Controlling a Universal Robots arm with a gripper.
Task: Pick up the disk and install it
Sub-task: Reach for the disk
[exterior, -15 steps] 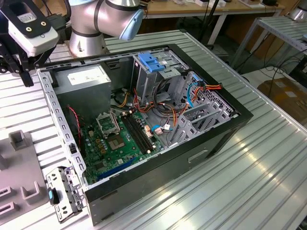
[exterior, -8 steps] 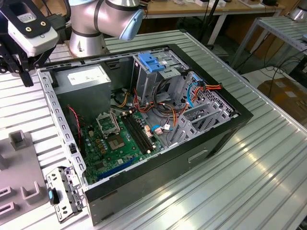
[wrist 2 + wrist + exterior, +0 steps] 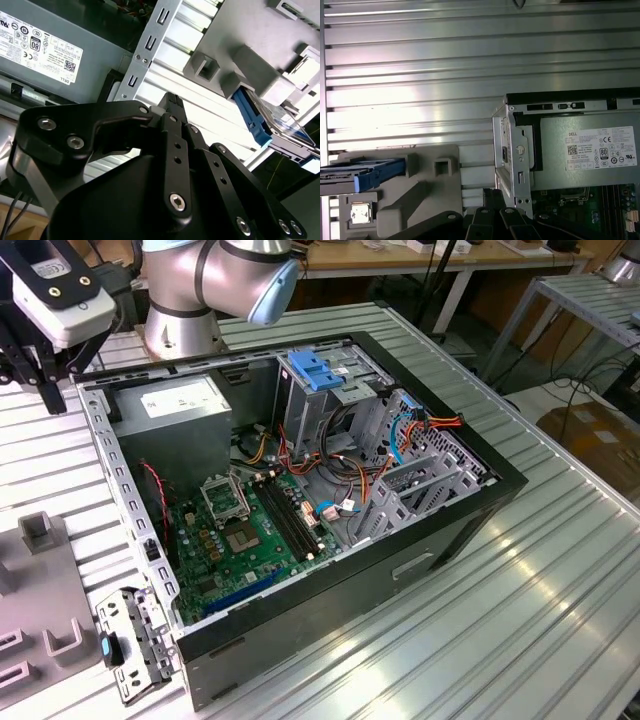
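The disk [image 3: 362,172] is a flat grey drive with a blue side rail, lying in a slot of a grey holder block [image 3: 427,192]. In the second wrist view the disk [image 3: 272,125] shows its blue rail and shiny top beside that holder [image 3: 250,35]. My gripper [image 3: 172,101] hangs above the ribbed table between the holder and the open computer case [image 3: 330,570]. Its black fingers are shut together with nothing between them. The gripper [image 3: 492,195] is a short way from the disk and does not touch it. In the exterior view the gripper [image 3: 48,390] hangs at the far left corner of the case.
A grey power supply box [image 3: 180,400] with a white sticker fills the case's near-arm corner. A blue bracket [image 3: 315,370] tops the metal drive cage. Loose cables and a green board [image 3: 235,540] lie inside. A small metal bracket [image 3: 135,640] rests on the table beside the case.
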